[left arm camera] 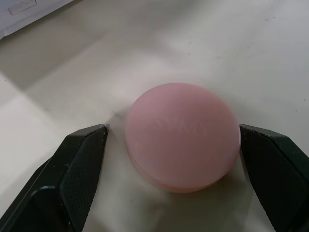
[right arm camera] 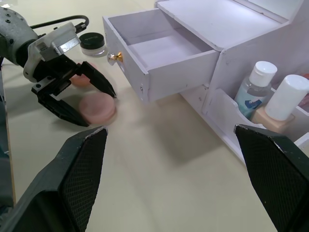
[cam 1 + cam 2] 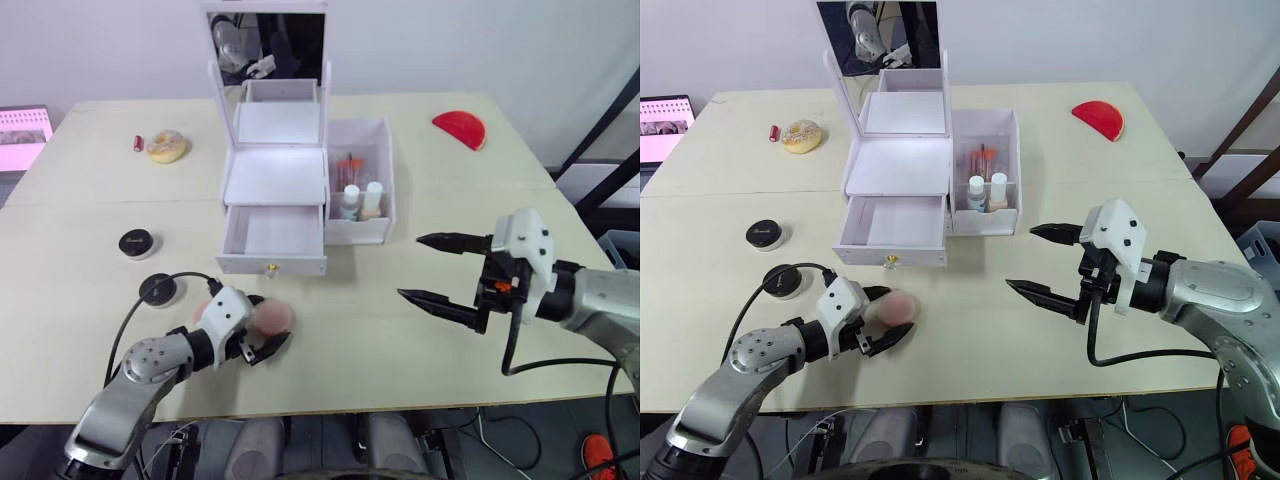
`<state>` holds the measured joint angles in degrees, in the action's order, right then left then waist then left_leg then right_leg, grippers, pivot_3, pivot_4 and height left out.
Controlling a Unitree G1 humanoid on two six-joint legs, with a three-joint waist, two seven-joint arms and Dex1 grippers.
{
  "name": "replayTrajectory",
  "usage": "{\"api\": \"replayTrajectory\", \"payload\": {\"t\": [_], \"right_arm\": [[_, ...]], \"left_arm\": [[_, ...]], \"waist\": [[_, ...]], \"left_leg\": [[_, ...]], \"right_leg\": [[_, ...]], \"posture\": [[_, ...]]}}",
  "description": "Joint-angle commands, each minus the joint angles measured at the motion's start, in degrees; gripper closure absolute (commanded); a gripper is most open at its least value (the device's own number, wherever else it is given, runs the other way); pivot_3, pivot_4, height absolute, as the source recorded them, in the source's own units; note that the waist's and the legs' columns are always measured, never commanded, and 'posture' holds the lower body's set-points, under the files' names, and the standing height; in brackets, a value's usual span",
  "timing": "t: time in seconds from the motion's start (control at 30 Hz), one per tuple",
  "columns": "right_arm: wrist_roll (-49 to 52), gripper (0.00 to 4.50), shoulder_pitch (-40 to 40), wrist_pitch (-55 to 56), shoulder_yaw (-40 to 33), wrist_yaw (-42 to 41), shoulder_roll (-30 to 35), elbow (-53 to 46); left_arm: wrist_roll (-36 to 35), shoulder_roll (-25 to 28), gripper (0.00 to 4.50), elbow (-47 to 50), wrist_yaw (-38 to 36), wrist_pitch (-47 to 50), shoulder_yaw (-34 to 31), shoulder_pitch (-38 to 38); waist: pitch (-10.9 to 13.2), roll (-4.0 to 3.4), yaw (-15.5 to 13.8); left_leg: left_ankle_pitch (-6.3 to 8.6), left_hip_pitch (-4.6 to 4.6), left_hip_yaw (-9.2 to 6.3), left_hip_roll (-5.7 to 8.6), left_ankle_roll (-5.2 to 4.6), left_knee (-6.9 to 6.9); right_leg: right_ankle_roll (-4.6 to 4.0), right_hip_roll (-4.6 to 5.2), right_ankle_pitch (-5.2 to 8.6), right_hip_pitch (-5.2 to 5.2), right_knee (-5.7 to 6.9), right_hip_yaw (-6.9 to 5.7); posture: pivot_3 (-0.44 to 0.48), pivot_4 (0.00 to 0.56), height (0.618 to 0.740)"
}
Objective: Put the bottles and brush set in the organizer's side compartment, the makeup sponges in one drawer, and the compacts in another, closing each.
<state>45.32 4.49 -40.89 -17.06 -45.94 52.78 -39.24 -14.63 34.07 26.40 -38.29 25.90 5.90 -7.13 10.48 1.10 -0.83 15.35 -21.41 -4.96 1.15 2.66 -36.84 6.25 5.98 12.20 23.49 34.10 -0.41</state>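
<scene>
Left hand [image 3: 262, 335] lower left of frame, fingers spread wide around pink makeup sponge — flat on worktop [image 3: 420, 330], gaps both sides, not gripped. Right hand [image 3: 432, 268] right of centre, wide open, holding nothing, above worktop. Organizer [image 3: 275, 190] upper centre — lower drawer [image 3: 272, 238] pulled out, looks empty. Two bottles [image 3: 360, 200] upright in side compartment. Black compacts [image 3: 137, 243] left of the drawer.

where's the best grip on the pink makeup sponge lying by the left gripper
Across its round rim, one finger on each opposite edge, coming in low from the robot's side. The pink makeup sponge lies flat, a low disc; the left gripper already straddles it with open fingers.
</scene>
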Motion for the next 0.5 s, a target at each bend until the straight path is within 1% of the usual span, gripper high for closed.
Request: {"api": "replayTrajectory", "payload": {"t": [0.03,0.07,0.1,0.23,0.37,0.5], "right_arm": [[0.67,0.00,-0.03,0.95,-1.65,0.16,0.04,-1.69],[0.63,0.00,-0.09,0.95,-1.60,0.22,0.00,-1.65],[0.46,0.00,-0.19,1.01,-1.46,0.22,0.00,-1.63],[0.24,0.00,-0.31,1.03,-1.22,0.42,-0.01,-1.67],[-0.13,0.00,-0.45,1.00,-1.03,0.70,0.12,-1.59],[-0.40,0.00,-0.47,1.06,-0.45,0.74,0.06,-1.23]], "left_arm": [[-0.80,-0.34,1.31,-0.16,-0.98,0.32,0.75,-0.27],[-1.02,-0.24,1.80,0.02,-1.40,0.34,0.82,-0.22],[-1.10,-0.19,1.86,0.09,-1.65,0.30,0.84,-0.19],[-2.82,0.21,1.86,1.42,-3.37,0.10,0.11,-0.46],[-6.69,1.23,1.86,3.96,-5.78,-0.13,-3.40,-0.60],[-15.47,5.82,1.86,7.41,-12.27,0.79,-11.22,-1.52]], "waist": [[0.00,0.00,0.03],[0.00,0.00,0.04],[0.00,0.00,0.03],[0.00,0.00,0.02],[0.03,0.03,0.07],[0.06,0.03,0.09]], "left_leg": [[0.00,-0.01,0.00,0.00,0.00,-0.03],[0.01,-0.01,0.00,0.00,0.01,-0.04],[0.01,-0.02,0.01,0.00,0.01,-0.05],[0.02,-0.04,0.00,0.00,0.00,-0.04],[0.03,-0.08,0.00,0.00,-0.03,-0.03],[0.04,-0.09,-0.02,-0.06,-0.03,-0.03]], "right_leg": [[0.00,0.00,0.00,-0.01,0.00,0.00],[0.00,0.00,0.00,-0.01,-0.02,0.01],[0.00,0.00,0.00,-0.01,-0.03,0.01],[0.00,0.00,0.00,0.00,-0.03,0.02],[0.00,0.00,0.00,0.04,-0.03,0.02],[0.00,-0.06,0.00,0.09,-0.02,0.02]], "posture": [[0.000,0.150,0.739],[0.000,0.150,0.739],[0.000,0.150,0.739],[0.000,0.150,0.739],[0.000,0.150,0.739],[0.000,0.150,0.739]]}}
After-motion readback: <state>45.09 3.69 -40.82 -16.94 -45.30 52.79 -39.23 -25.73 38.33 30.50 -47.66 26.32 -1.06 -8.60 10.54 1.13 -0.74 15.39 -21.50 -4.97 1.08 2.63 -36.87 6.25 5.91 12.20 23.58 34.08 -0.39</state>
